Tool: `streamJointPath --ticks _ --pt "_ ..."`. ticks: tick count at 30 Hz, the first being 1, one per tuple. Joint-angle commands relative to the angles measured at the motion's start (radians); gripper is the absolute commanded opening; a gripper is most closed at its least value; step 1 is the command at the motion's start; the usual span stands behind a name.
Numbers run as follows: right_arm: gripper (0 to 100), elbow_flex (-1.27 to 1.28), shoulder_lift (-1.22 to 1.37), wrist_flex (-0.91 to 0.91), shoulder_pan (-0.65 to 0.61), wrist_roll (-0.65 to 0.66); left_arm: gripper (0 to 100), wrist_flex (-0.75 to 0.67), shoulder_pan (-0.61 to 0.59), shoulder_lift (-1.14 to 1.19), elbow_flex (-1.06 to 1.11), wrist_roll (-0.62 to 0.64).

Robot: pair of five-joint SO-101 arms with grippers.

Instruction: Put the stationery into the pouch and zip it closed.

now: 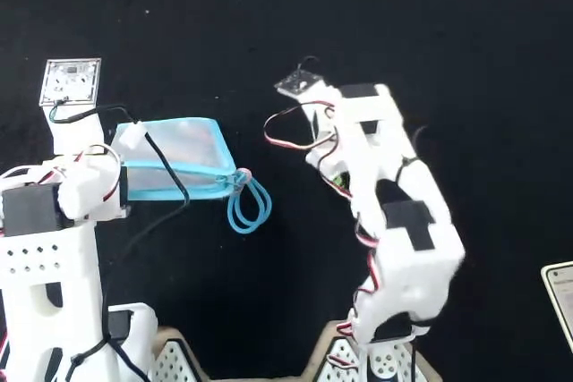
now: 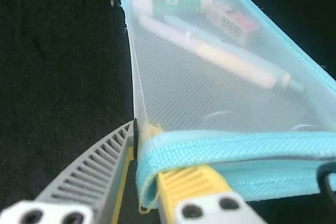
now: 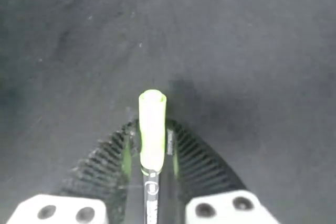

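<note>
Pouch [image 1: 179,160]: translucent mesh, teal zip edging, teal cord loop [image 1: 249,205] at one end; held up over black table [image 1: 466,42]; green-and-white tube [image 2: 173,3], two pale pens [image 2: 210,51], eraser [image 2: 233,22] inside. Left gripper [image 2: 140,132] pinches its zip-edge corner; right gripper [image 3: 152,129], well apart, clamps a lime-tipped pen [image 3: 152,108].

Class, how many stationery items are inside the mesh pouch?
4 clearly: a green-labelled tube along the edge opposite the zip, an eraser beside it, two long pens diagonally across. More may be hidden.
</note>
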Motion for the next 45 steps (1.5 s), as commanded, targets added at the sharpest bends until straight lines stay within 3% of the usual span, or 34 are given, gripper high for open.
streamJointPath --ticks 1,6,12,15,19,26,31,36,41,45 --pt "1.0 -0.024 -0.275 0.15 -0.014 -0.081 3 -0.015 -0.005 0.011 -0.005 0.009" --pt "1.0 0.028 -0.533 0.212 -0.015 -0.14 3 -0.015 -0.005 0.011 -0.005 0.009" --pt "1.1 0.151 -0.848 0.13 -0.015 -0.155 3 -0.015 -0.005 0.011 -0.005 0.009" --pt "1.1 0.17 -0.978 0.132 -0.055 -0.245 3 -0.015 -0.005 0.011 -0.005 0.009" --pt "1.1 0.171 -1.164 0.124 -0.189 -0.358 3 -0.015 -0.005 0.011 -0.005 0.009" --pt "1.1 0.183 -1.488 0.017 -0.488 -0.376 3 -0.015 -0.005 0.011 -0.005 0.009" --pt "1.1 0.334 -1.643 -0.189 -0.615 -0.376 3 -0.015 -0.005 0.011 -0.005 0.009" --pt "1.1 0.573 -1.745 -0.557 -0.7 -0.376 3 -0.015 -0.005 0.011 -0.005 0.009" --pt "1.1 0.806 -1.844 -0.845 -0.709 -0.376 3 -0.015 -0.005 0.011 -0.001 0.009" --pt "1.1 0.94 -1.929 -0.93 -0.712 -0.376 3 -0.031 -0.005 0.011 0.012 0.009"
